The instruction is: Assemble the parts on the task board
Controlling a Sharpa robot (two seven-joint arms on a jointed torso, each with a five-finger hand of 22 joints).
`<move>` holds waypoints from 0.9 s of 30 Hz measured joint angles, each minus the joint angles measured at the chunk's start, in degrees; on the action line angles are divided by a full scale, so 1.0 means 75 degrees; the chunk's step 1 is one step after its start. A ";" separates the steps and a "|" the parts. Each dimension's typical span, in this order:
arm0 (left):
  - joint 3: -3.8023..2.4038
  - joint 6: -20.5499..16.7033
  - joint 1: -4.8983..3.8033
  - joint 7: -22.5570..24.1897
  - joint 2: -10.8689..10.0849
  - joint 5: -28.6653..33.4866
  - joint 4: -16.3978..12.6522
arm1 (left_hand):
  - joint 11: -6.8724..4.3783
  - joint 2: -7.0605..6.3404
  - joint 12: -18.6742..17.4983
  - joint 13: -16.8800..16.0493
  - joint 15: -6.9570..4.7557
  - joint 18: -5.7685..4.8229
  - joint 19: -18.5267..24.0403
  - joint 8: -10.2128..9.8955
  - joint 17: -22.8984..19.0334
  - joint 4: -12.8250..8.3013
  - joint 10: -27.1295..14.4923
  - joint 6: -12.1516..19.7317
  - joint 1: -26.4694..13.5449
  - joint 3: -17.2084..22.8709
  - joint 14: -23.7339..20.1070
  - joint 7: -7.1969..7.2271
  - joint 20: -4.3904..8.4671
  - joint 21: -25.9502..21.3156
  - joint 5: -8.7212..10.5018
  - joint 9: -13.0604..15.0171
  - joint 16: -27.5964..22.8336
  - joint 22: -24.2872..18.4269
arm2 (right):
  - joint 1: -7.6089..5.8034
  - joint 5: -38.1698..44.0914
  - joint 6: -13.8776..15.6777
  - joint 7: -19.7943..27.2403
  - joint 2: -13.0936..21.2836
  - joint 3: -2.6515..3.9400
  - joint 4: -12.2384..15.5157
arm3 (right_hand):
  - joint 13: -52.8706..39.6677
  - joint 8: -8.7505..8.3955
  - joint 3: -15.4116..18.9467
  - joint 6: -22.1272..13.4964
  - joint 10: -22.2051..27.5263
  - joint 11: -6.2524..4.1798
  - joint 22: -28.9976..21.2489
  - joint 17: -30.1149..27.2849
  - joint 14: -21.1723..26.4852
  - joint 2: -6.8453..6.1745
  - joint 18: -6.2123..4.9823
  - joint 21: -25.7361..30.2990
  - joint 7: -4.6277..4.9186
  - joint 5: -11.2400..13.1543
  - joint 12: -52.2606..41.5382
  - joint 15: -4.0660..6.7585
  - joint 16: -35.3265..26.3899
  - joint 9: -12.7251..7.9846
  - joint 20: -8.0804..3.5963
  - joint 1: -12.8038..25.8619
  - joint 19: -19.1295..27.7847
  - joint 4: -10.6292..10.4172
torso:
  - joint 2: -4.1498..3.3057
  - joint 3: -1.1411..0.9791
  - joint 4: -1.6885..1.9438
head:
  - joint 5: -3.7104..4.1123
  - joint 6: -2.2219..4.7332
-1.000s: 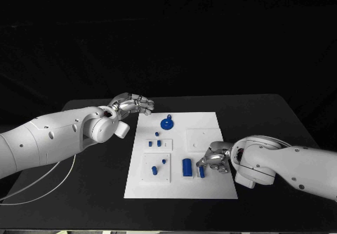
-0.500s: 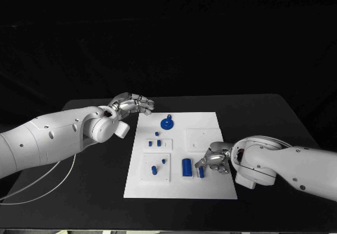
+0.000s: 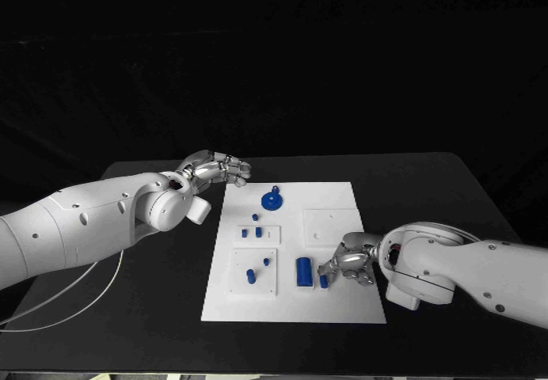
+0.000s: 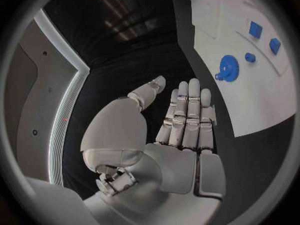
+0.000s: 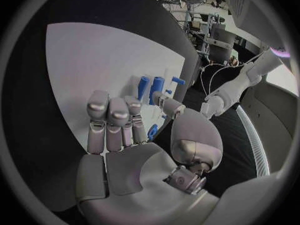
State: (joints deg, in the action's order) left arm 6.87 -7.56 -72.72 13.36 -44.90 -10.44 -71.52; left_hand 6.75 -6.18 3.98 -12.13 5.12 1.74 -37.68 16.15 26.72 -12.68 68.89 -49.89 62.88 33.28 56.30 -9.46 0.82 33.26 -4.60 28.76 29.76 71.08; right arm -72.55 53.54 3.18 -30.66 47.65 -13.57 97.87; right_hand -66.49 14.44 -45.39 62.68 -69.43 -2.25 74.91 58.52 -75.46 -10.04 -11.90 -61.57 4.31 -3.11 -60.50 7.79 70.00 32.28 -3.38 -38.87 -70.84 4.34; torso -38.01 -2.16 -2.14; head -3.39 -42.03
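Blue against white: the parts sit scattered across the task board in the middle of the black table. The right hand is down low over the board's near right area, its fingers part open near a small blue peg, which stands just below them beside the large blue block. In the right wrist view that peg sits just beyond the thumb and the fingers, so it reads as not yet held, though the gap itself is partly hidden. My read: the peg is still waiting to be picked up, and the hand hovers close to the block because the peg is right there.

Over at the far left corner of the board, the left hand hangs above the table edge, just off the board. In the left wrist view the left hand's fingers lie straight and side by side, thumb apart, nothing in the palm. It looks parked, out of the way, leaving the board free for the right arm.

The blue gear rests near the board's far edge, closest to that idle hand. Two small blue pieces stand in a raised white tile mid-board, and two more pegs sit in the near left tile. Assembly looks partway done.
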 measured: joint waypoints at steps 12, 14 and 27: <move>0.0000 0.0003 0.0000 -0.0004 -0.0003 -0.0004 0.0000 | 0.0000 0.0000 0.0000 0.0000 0.0000 0.0000 0.0000 0.0000 0.0008 0.0000 0.0000 0.0000 0.0000 0.0000 0.0000 0.0000 0.0000 -0.0018 0.0000 0.0000 0.0000 0.0002 | -0.0001 0.0184 -0.0176 0.0049 0.0038 0.0012 0.0026 | -0.0036 0.0063 0.0843 -0.0001 0.0000 0.0000 0.0000 0.0000 0.0000 0.0125 0.0000 -0.0071 -0.0001 -0.0593 0.0005 -0.0003 0.0000 0.0041 -0.0044 -0.0753 -0.0011 0.1147 | 0.0000 0.0000 0.0001 | 0.0006 -0.0001; 0.0001 0.0003 0.0000 -0.0005 -0.0003 -0.0005 0.0000 | 0.0000 0.0000 0.0000 0.0000 0.0000 0.0000 0.0000 0.0000 0.0009 0.0000 0.0000 -0.0001 0.0000 0.0000 0.0000 0.0000 0.0000 -0.0030 0.0000 0.0001 0.0000 0.0006 | -0.0001 0.0268 -0.0250 0.0066 0.0040 0.0012 0.0051 | -0.0036 0.0063 0.1032 -0.0001 0.0000 0.0000 0.0000 -0.0001 0.0000 0.0105 0.0000 -0.0072 -0.0001 -0.0657 0.0032 -0.0004 0.0000 0.0041 -0.0058 -0.1013 0.0004 0.1444 | 0.0000 0.0000 0.0001 | 0.0006 -0.0001; 0.0001 0.0007 0.0000 -0.0007 0.0000 -0.0008 0.0003 | 0.0000 0.0000 0.0000 0.0000 0.0000 0.0000 0.0000 0.0000 0.0016 0.0000 0.0000 -0.0001 0.0000 0.0000 0.0000 -0.0001 0.0000 -0.0030 0.0000 0.0001 0.0000 0.0005 | 0.0000 0.0665 -0.0545 0.0103 0.0009 0.0012 0.0072 | -0.0043 0.0091 0.1269 -0.0003 0.0001 0.0000 -0.0001 -0.0019 0.0003 0.0012 0.0000 -0.0068 -0.0003 -0.0351 0.0031 -0.0011 0.0000 0.0026 -0.0057 -0.1579 0.0005 0.1578 | -0.0001 -0.0001 -0.0001 | 0.0012 -0.0009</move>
State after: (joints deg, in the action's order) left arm 6.87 -7.50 -72.72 13.31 -44.90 -10.50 -71.50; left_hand 6.75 -6.18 3.98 -12.13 5.12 1.74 -37.68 16.15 26.84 -12.69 68.89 -49.90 62.88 33.28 56.30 -9.47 0.82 33.04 -4.60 28.76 29.76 71.12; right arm -72.55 58.53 -0.91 -29.88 47.72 -13.48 98.42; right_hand -66.81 15.12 -35.87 62.66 -69.42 -2.25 74.90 58.37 -75.44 -9.95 -11.89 -62.09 4.29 -5.75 -60.27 7.71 70.00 32.48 -3.81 -50.71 -70.80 16.18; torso -38.02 -2.16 -2.14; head -3.30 -42.10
